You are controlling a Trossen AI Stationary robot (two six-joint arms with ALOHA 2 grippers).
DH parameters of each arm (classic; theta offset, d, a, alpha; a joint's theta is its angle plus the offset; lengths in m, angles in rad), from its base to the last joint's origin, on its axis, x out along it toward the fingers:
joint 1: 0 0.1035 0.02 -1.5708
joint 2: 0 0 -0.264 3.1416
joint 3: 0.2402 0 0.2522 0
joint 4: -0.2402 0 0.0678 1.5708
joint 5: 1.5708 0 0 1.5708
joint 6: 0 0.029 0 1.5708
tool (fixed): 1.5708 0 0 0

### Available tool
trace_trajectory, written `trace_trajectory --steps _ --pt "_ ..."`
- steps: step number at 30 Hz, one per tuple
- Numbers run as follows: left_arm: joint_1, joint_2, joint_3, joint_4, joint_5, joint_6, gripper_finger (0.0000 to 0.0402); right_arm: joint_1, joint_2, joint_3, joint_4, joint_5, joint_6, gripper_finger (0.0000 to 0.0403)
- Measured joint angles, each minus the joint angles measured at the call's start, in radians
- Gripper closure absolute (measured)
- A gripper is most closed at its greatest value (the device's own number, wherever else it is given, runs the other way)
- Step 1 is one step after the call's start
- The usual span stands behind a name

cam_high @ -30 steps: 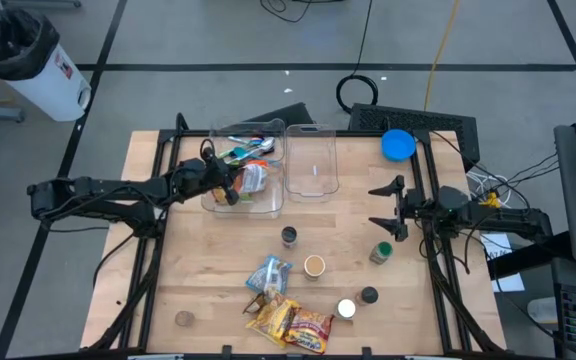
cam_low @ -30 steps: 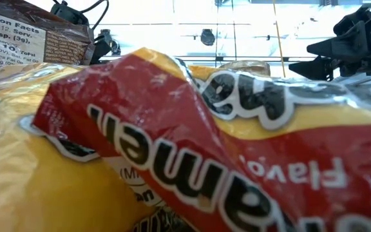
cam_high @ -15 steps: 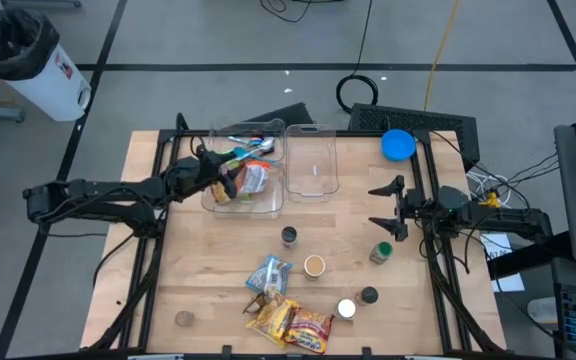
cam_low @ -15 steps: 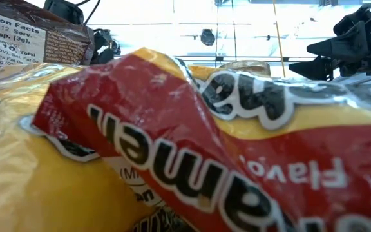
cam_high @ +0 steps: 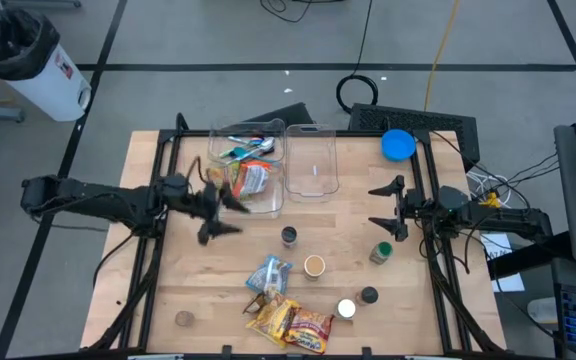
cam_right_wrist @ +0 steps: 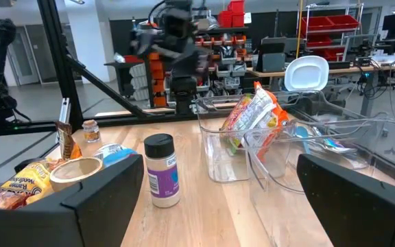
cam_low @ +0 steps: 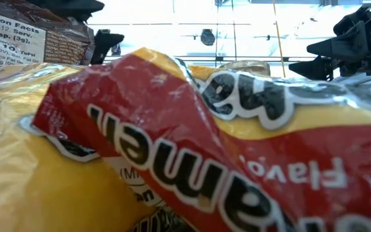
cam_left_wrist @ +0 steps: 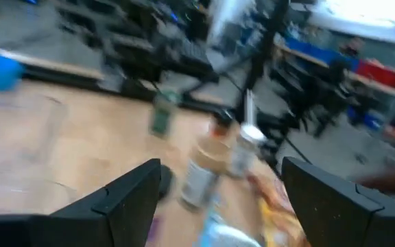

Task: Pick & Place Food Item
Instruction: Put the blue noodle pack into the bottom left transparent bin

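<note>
Here the left gripper hangs with jaws apart and empty; the orange food packet leans in the front-left clear bin just beyond them (upright against the wall). The right gripper, jaws spread, waits well apart.

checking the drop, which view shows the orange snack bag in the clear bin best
The right wrist view: the orange snack bag stands leaning inside the clear bin, seen side-on and sharp. The high view shows it small from above, in the front-left of three bins. The low view is blocked by a yellow packet; the left wrist view misses it.
</note>
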Motion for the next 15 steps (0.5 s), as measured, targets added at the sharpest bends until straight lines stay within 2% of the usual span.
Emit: trace_trajectory --steps 7,15 --pt "-0.220 0.162 0.000 0.024 -0.221 0.051 0.0110 0.000 0.000 0.000 0.000 0.000 0.000 0.0023" --pt "-0.286 0.371 0.013 0.158 -0.287 -0.035 0.0117 0.000 0.000 0.000 0.000 0.000 0.000 0.0023"
